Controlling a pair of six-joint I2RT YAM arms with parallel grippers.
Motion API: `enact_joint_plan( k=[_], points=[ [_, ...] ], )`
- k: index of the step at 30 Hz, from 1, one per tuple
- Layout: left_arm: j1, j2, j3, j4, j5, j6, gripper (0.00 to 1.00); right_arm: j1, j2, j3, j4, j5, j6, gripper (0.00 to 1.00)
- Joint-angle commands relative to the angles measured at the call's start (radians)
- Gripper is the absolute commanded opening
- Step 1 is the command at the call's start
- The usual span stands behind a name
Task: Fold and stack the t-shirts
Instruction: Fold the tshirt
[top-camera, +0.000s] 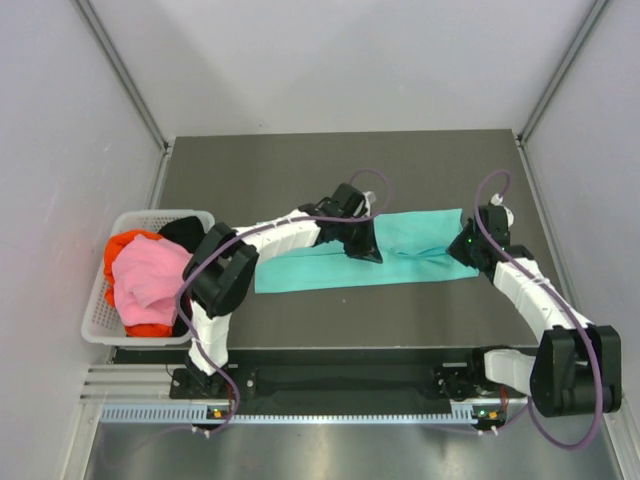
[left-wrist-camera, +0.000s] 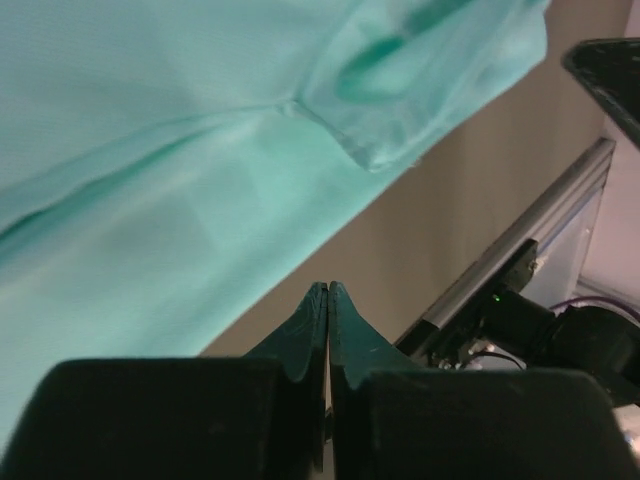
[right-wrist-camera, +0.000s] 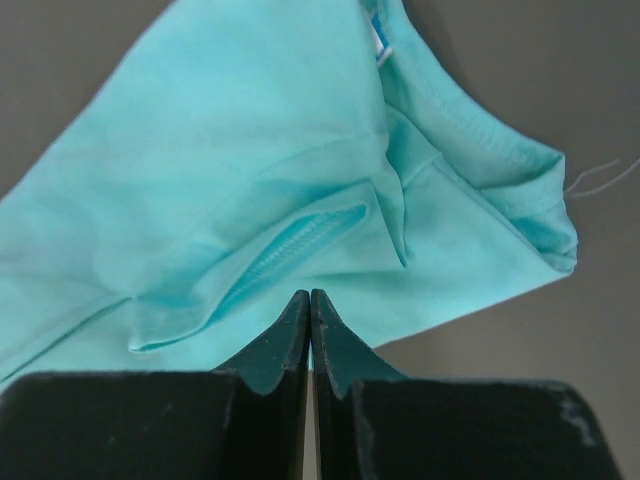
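Observation:
The teal t-shirt (top-camera: 415, 243) lies on the dark table as a long folded strip. It also shows in the left wrist view (left-wrist-camera: 180, 150) and the right wrist view (right-wrist-camera: 250, 130), where its collar and sleeve hem are bunched. My left gripper (top-camera: 365, 250) (left-wrist-camera: 328, 288) is shut and empty over the strip's middle. My right gripper (top-camera: 462, 248) (right-wrist-camera: 309, 295) is shut and empty at the strip's right end, its tips over the cloth. The pink shirt (top-camera: 150, 275), red-orange shirt (top-camera: 135, 243) and black shirt (top-camera: 182, 232) lie heaped in the basket.
The white lattice basket (top-camera: 95, 320) stands at the table's left edge. White walls enclose the table on three sides. A metal rail (top-camera: 330, 410) with the arm bases runs along the near edge.

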Motion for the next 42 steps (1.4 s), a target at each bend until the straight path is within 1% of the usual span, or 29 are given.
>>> enact_joint_plan(
  k=[1,6,8,9,13,18,21,25,26,29,30,33,35,38,39,41,42],
  points=[
    [-0.045,0.033,0.033,0.090,0.029,-0.042,0.00,0.004,-0.014,-0.020,0.012,-0.037,-0.008,0.01],
    [-0.074,0.117,0.097,0.119,0.009,-0.076,0.00,0.005,-0.015,-0.004,0.019,-0.039,-0.022,0.01],
    [-0.072,0.161,0.118,0.139,0.023,-0.103,0.00,0.001,-0.008,0.017,-0.022,-0.040,-0.028,0.02],
    [-0.074,0.178,0.153,0.142,0.029,-0.108,0.00,-0.004,-0.002,0.028,-0.039,-0.051,-0.032,0.02],
    [-0.072,0.240,0.249,0.125,0.021,-0.123,0.00,-0.022,-0.015,0.060,-0.050,-0.109,-0.051,0.01],
    [-0.065,0.310,0.367,0.099,-0.009,-0.128,0.00,-0.030,-0.025,0.068,-0.051,-0.102,-0.081,0.01],
    [-0.052,0.343,0.401,0.064,-0.029,-0.131,0.00,-0.033,-0.012,0.072,-0.048,-0.109,-0.091,0.01],
    [-0.043,0.347,0.398,0.053,-0.074,-0.129,0.01,-0.032,0.020,0.050,-0.004,-0.135,-0.089,0.01],
    [-0.043,0.350,0.399,0.051,-0.077,-0.129,0.01,-0.032,0.030,0.040,0.043,-0.137,-0.091,0.01],
    [-0.040,0.363,0.405,0.035,-0.095,-0.129,0.01,-0.033,0.101,0.026,0.110,-0.106,-0.095,0.02],
    [-0.039,0.366,0.410,0.028,-0.103,-0.131,0.01,-0.035,0.154,0.026,0.143,-0.094,-0.101,0.02],
    [-0.036,0.366,0.413,-0.010,-0.134,-0.126,0.02,-0.045,0.259,0.043,0.163,-0.077,-0.101,0.02],
    [-0.032,0.354,0.415,-0.036,-0.144,-0.120,0.03,-0.053,0.290,0.049,0.162,-0.065,-0.101,0.01],
    [-0.020,0.308,0.418,-0.071,-0.125,-0.099,0.06,-0.062,0.275,0.082,0.116,-0.074,-0.109,0.04],
    [-0.017,0.289,0.418,-0.079,-0.121,-0.090,0.07,-0.062,0.235,0.094,0.090,-0.072,-0.118,0.06],
    [-0.006,0.237,0.418,-0.100,-0.122,-0.064,0.10,-0.101,0.192,0.134,0.074,-0.072,-0.124,0.13],
    [0.000,0.223,0.418,-0.108,-0.115,-0.057,0.11,-0.117,0.192,0.164,0.068,-0.083,-0.124,0.15]
  ],
)
